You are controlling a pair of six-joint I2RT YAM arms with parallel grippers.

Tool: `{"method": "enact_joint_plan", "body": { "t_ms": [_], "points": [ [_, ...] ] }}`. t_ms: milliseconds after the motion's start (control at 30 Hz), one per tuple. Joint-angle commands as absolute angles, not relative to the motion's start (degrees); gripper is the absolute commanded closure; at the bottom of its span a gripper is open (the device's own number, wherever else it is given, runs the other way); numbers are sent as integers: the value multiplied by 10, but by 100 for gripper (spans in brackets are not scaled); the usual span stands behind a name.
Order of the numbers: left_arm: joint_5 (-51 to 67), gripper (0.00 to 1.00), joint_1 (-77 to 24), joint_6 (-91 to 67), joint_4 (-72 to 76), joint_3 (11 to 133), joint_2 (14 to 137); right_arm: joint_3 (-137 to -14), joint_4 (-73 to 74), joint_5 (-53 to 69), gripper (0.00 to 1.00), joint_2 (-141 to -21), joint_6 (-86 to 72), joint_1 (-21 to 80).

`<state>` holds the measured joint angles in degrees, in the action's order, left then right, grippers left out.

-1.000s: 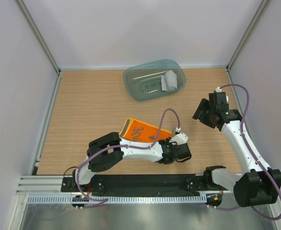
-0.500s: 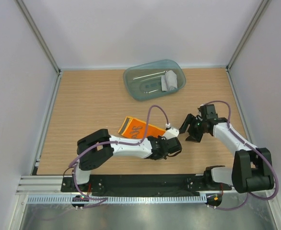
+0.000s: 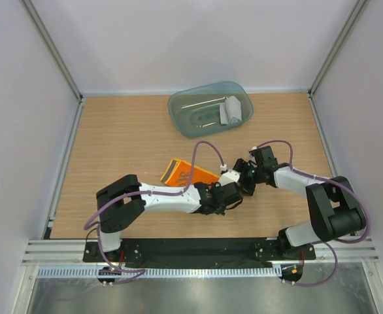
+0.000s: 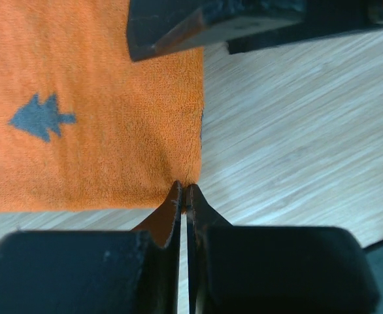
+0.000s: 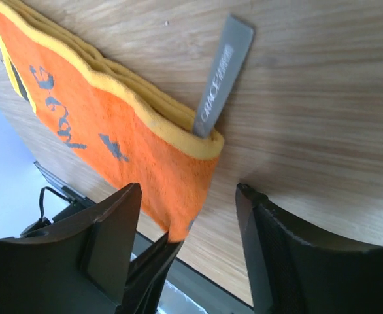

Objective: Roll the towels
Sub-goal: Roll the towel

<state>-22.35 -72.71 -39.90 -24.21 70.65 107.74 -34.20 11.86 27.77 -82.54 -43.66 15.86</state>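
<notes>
The yellow-orange towel [image 3: 186,173] lies folded on the wooden table, its orange printed face [image 4: 93,104] up and a grey label [image 5: 221,75] sticking out at its right end. My left gripper [image 4: 183,194] is shut on that end's near corner and holds it slightly lifted. My right gripper [image 5: 188,212] stands open around the same end, one finger [image 5: 113,229] over the cloth, the other [image 5: 270,242] over bare wood. From above, the left gripper [image 3: 233,186] and the right gripper [image 3: 244,178] meet there. The grey towel [image 3: 231,110] lies rolled in the tray.
A translucent teal tray [image 3: 178,104] stands at the back centre of the table. White walls with metal posts close in the table on three sides. The black rail with both arm bases [image 3: 198,248] runs along the near edge.
My left gripper has shut on the orange towel's corner and shifted left. My right arm has swung down from the right side to the towel's right end.
</notes>
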Motion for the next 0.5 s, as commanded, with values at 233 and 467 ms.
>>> {"method": "enact_joint_plan", "body": {
  "t_ms": [233,467],
  "points": [
    [-217,100,-721,-424,-232,692,994,-368,83,239,63,-871,-445,162],
    [-217,100,-718,-430,-234,683,985,-404,129,206,87,-875,-428,162]
  ]
}}
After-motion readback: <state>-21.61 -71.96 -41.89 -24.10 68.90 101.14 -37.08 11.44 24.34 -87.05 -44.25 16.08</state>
